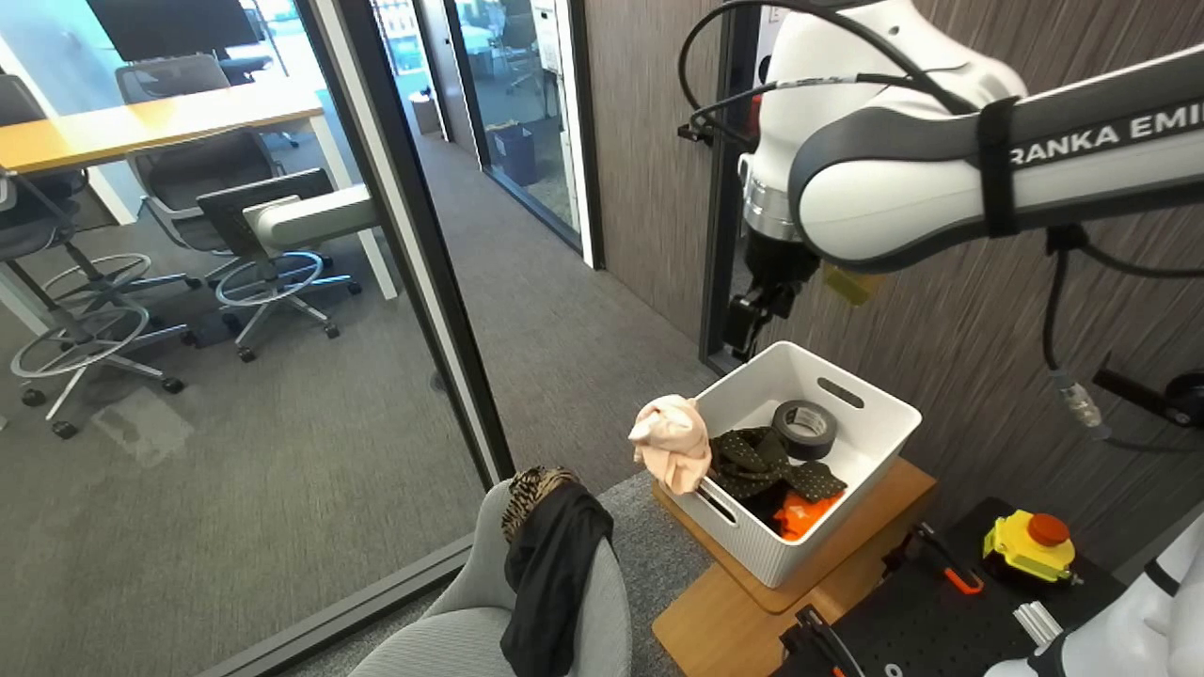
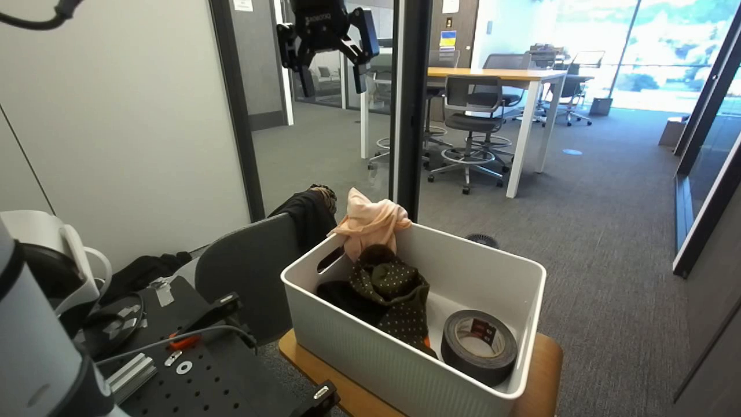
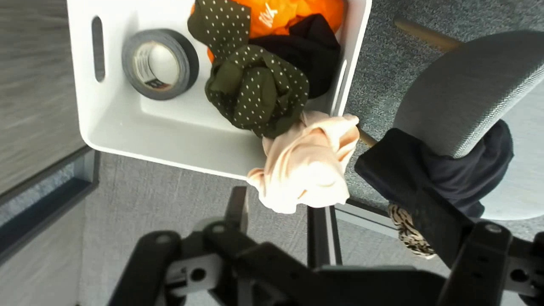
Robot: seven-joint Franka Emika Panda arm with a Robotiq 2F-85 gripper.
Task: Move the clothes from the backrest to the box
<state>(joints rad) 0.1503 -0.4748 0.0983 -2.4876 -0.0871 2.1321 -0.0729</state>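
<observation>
A black garment (image 1: 555, 574) and a leopard-print cloth (image 1: 533, 489) hang over the grey chair's backrest (image 2: 243, 272); in the wrist view the black garment (image 3: 463, 174) lies at the right. The white box (image 2: 359, 336) holds an olive dotted cloth (image 3: 259, 89), a black cloth (image 3: 314, 55), an orange item (image 3: 293, 12) and a tape roll (image 1: 804, 430). A peach cloth (image 2: 373, 223) is draped over the box's corner, partly inside. My gripper (image 2: 334, 90) is open and empty, higher than the box and chair; it also shows in the wrist view (image 3: 329, 191).
The box stands on a wooden stool (image 1: 903, 489) beside the chair. A black perforated table (image 2: 202, 376) with clamps stands near the robot base, with a yellow-red emergency stop (image 1: 1030, 545). A glass partition with a dark post (image 1: 414, 235) stands behind the chair.
</observation>
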